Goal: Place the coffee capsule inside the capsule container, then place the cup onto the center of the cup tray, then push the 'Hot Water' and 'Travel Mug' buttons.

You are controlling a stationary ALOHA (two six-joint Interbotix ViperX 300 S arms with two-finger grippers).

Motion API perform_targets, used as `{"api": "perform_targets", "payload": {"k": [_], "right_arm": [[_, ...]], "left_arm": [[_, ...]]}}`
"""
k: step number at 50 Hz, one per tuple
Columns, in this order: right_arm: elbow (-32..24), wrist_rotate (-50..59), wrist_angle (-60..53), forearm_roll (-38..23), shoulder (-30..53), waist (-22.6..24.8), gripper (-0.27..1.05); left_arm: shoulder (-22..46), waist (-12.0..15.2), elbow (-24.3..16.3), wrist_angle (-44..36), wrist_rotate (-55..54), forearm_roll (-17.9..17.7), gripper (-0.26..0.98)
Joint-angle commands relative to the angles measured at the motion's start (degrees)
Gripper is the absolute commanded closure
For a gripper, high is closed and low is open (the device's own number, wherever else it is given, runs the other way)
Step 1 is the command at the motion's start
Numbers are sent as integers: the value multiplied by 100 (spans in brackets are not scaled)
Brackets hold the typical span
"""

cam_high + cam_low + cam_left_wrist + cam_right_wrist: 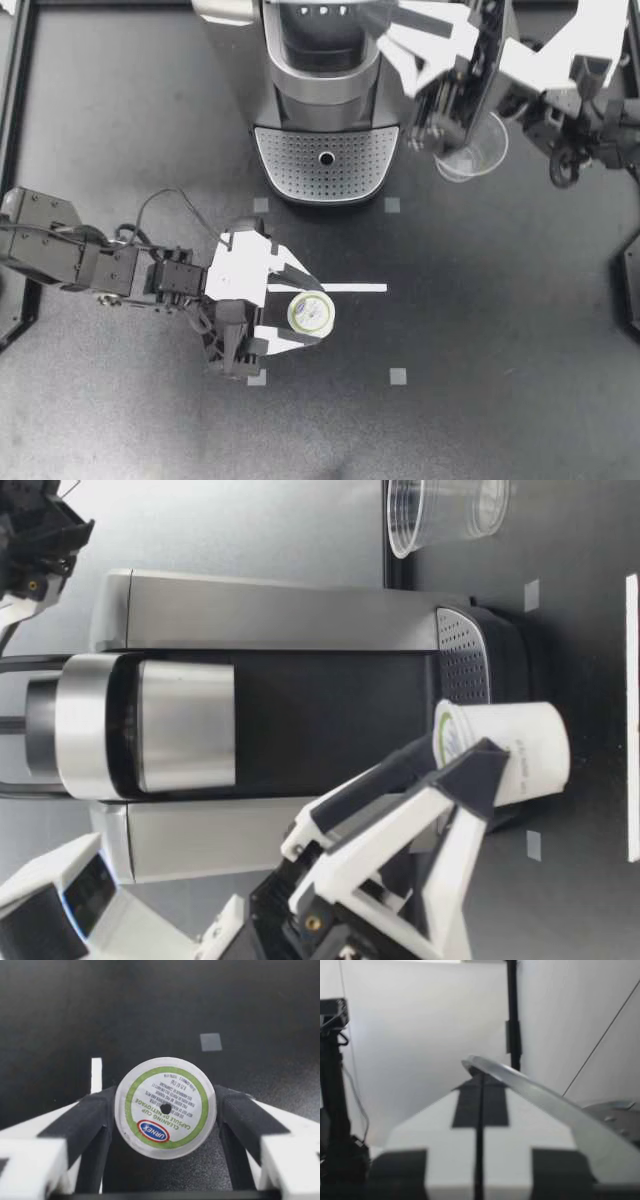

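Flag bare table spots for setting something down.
Free: table right of the white tape strip; also left of the coffee machine. Crowded: left pincer shut on the coffee capsule; clear cup under my right arm.

The coffee machine point(325, 100) stands at the back middle of the table point(500, 400), its cup tray point(326, 160) facing forward; a plastic cup point(472, 148) stands just right of the tray; well in front of the machine, the coffee capsule point(310, 313) sits between the left gripper point(308, 312) fingers, both touching it; a tape strip point(355, 288) lies just behind the capsule.
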Motion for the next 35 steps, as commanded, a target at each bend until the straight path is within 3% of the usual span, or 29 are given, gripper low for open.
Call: {"api": "perform_targets", "payload": {"k": [1, 26, 35], "right_arm": [[-211, 18, 26, 26, -44, -229, 76], [-958, 18, 712, 26, 272, -1011, 76], [-1002, 18, 729, 35, 264, -1248, 76]], "left_arm": [[-185, 18, -123, -62, 0, -9, 20], [-431, 18, -343, 26, 158, 18, 20], [-800, 18, -606, 694, 765, 105, 20]]}}
